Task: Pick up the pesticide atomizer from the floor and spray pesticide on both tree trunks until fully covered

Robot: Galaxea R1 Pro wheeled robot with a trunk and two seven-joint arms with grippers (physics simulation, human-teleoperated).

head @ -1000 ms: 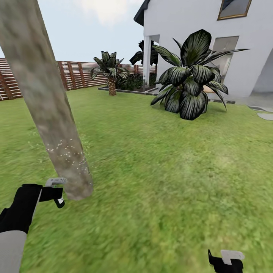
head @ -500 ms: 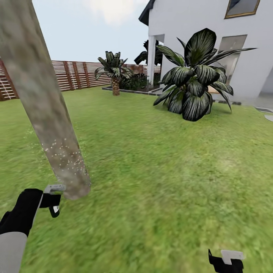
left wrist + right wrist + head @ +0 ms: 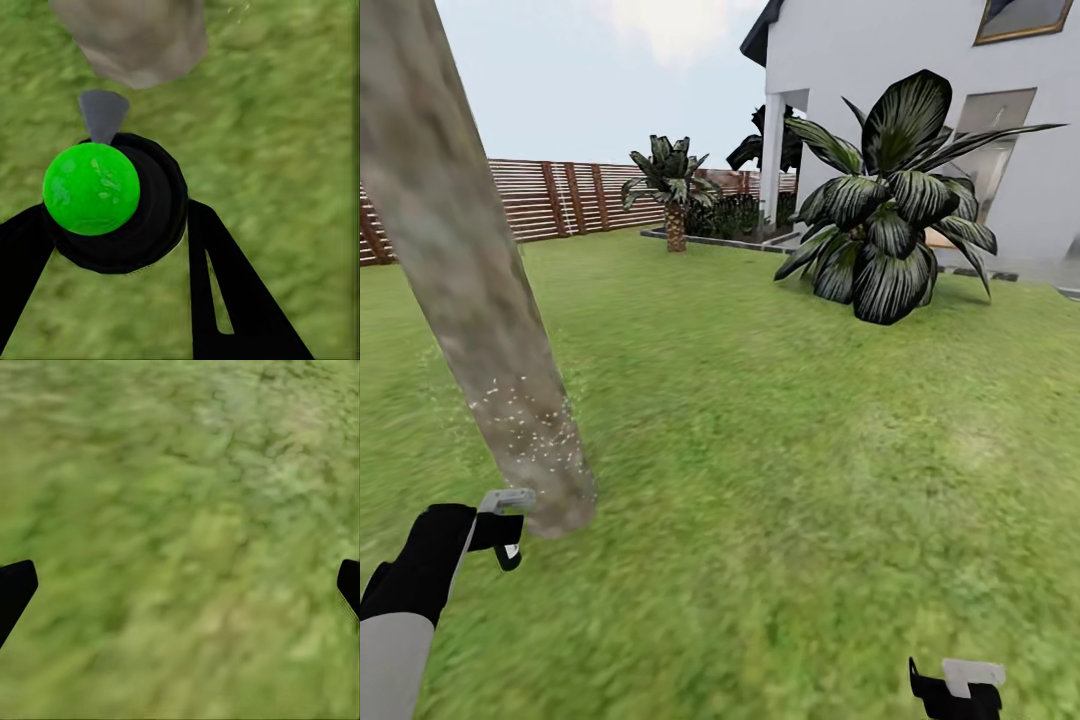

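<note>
A thick grey-beige tree trunk (image 3: pixel 470 290) leans across the left of the head view and meets the grass floor (image 3: pixel 780 480) at its base. White specks dot its lower part (image 3: pixel 525 420). My left gripper (image 3: pixel 506 530) hangs just beside that base, shut on the pesticide atomizer (image 3: pixel 112 202). The atomizer is a dark round bottle with a bright green spot, and its grey nozzle (image 3: pixel 103 112) points at the trunk base (image 3: pixel 135 37). My right gripper (image 3: pixel 956 690) sits low at the right, open over bare grass, with its black fingertips (image 3: pixel 15 585) wide apart.
A big dark-leaved plant (image 3: pixel 890 230) stands at the right in front of the white house (image 3: pixel 960 110). A short palm (image 3: pixel 675 190) grows by the brown slat fence (image 3: pixel 560 200) at the back. Lawn stretches between me and them.
The camera has swung a little left, so the plants and house have slid right. My left gripper sits slightly lower beside the trunk base. More white specks show on the lower trunk.
</note>
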